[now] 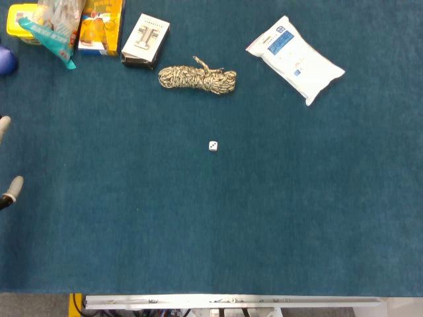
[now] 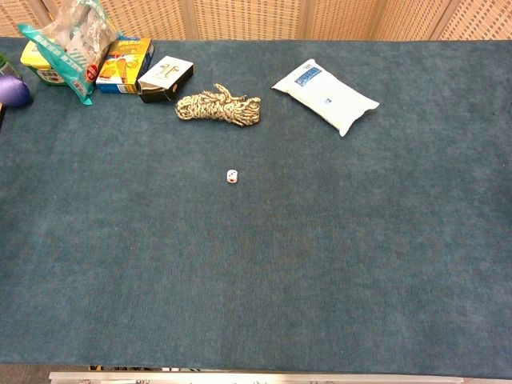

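Note:
Only two pale fingertips (image 1: pixel 13 187) of my left hand (image 1: pixel 5 158) show, at the left edge of the head view. They are spread apart over the blue cloth with nothing between them. The rest of that hand is out of frame, and the chest view does not show it. My right hand appears in neither view. A small white die (image 1: pixel 213 146) (image 2: pixel 232 176) lies alone near the middle of the table, far from the fingertips. A coiled speckled rope (image 1: pixel 197 78) (image 2: pixel 218 107) lies behind the die.
A white pouch (image 1: pixel 294 58) (image 2: pixel 326 96) lies at the back right. At the back left are a black-and-white box (image 1: pixel 145 41) (image 2: pixel 166 78), an orange box (image 1: pixel 100 26), a snack bag (image 1: pixel 56 26), a yellow tub (image 1: pixel 20 20) and a purple ball (image 1: pixel 5 61) (image 2: pixel 12 90). The table's front rail (image 1: pixel 231 302) is at the bottom.

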{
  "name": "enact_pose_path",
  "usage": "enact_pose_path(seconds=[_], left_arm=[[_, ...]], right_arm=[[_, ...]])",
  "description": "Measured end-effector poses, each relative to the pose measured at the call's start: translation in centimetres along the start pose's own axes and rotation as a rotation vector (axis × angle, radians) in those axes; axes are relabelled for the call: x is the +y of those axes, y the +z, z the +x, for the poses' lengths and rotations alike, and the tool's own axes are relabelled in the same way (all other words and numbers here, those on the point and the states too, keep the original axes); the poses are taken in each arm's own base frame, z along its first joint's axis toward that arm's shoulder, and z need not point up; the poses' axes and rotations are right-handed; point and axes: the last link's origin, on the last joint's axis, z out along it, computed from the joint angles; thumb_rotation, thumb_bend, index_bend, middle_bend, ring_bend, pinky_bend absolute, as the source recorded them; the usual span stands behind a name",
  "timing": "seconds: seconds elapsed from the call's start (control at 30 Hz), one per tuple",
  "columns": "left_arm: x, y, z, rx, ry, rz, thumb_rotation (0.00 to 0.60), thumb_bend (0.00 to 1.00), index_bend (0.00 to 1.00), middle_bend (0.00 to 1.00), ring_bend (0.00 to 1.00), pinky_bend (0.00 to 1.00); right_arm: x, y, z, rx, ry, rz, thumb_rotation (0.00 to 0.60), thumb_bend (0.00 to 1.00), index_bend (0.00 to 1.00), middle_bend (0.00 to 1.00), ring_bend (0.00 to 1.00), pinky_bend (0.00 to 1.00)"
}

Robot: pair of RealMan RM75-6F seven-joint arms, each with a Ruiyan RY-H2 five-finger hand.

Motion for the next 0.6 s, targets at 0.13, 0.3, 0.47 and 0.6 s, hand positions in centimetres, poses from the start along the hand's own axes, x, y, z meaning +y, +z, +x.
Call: enact_pose_path(seconds=[0.13, 0.3, 0.47, 0.6], left_arm=[[0.0, 0.0, -0.1, -0.005, 0.004, 0.001, 0.6, 0.26, 0.06, 0.12, 0.08, 0.01], [0.1, -0.1, 0.1, 0.0, -0.002, -0.002, 0.6, 0.26, 0.06, 0.12, 0.08, 0.01], [0.0, -0.4, 0.2, 0.003, -0.005, 0.003, 0.6, 0.26, 0.06, 0.12, 0.08, 0.01], [-0.1, -0.5, 0.2, 0.006, -0.009, 0.006, 0.6, 0.26, 0.06, 0.12, 0.08, 0.01]], right_arm=[[-0.7, 0.6, 0.6, 0.014, 0.016, 0.029, 0.407, 0.3, 0.0, 0.23, 0.17, 0.25], [-2.8, 2.3, 1.5, 0.019, 0.025, 0.122, 0.413, 0.3, 0.0, 0.37, 0.41, 0.45], [-5.5, 4.6, 1.9, -0.015, 0.027, 0.232, 0.436, 0.37, 0.0, 0.7, 0.77, 0.85], [-7.8, 6.5, 1.7, -0.085, 0.033, 0.321, 0.431, 0.48, 0.0, 0.93, 0.97, 0.99]])
